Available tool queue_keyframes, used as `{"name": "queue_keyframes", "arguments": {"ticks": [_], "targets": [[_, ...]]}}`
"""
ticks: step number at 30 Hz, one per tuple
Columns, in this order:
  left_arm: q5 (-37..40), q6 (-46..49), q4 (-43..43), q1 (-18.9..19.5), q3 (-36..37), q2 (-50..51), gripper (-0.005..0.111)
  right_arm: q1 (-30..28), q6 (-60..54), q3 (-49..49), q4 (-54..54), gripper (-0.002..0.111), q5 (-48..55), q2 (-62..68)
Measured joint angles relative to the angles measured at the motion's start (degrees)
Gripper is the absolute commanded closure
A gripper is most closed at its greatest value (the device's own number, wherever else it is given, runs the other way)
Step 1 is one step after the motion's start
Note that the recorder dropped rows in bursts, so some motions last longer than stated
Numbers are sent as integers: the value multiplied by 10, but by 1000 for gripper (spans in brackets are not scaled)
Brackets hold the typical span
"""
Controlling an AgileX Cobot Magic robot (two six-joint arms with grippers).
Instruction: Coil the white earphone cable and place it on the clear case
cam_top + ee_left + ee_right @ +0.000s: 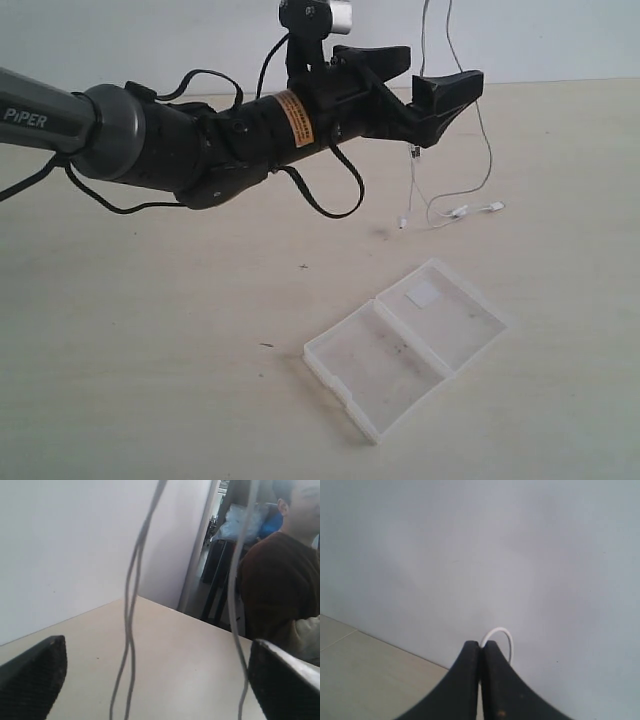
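Left gripper (442, 68) is shown with its fingers (30, 675) spread wide; strands of the white earphone cable (127, 600) are seen hanging between them, apparently without contact. Right gripper (481, 646) is pressed together, pinching a loop of the cable. The earbuds (461, 211) are laid on the table (150, 380), at 1 o'clock from the open clear case (405, 340).

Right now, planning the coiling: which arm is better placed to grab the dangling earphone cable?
Probably left: the left gripper is open around the white earphone cable, while the right gripper is shut on a loop of it.
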Motion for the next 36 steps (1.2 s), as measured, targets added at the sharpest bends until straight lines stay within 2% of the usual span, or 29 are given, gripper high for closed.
{"name": "queue_keyframes", "arguments": {"ticks": [6, 15, 17, 18, 20, 21, 29, 34, 36], "targets": [[-2, 0, -8, -14, -13, 2, 14, 0, 0, 0, -1, 108, 0, 0], [-2, 0, -19, -14, -15, 3, 14, 0, 0, 0, -1, 108, 0, 0], [4, 0, -19, -14, -15, 3, 23, 0, 0, 0, -1, 108, 0, 0], [8, 0, -19, -14, -15, 3, 32, 0, 0, 0, -1, 108, 0, 0], [24, 0, -19, -14, -15, 3, 42, 0, 0, 0, -1, 108, 0, 0], [36, 0, -19, -14, -15, 3, 43, 0, 0, 0, -1, 108, 0, 0], [57, 0, -19, -14, -15, 3, 43, 0, 0, 0, -1, 108, 0, 0], [74, 18, -19, -14, -15, 3, 28, 0, 0, 0, -1, 108, 0, 0], [80, 25, -19, -14, -15, 3, 25, 0, 0, 0, -1, 108, 0, 0]]}}
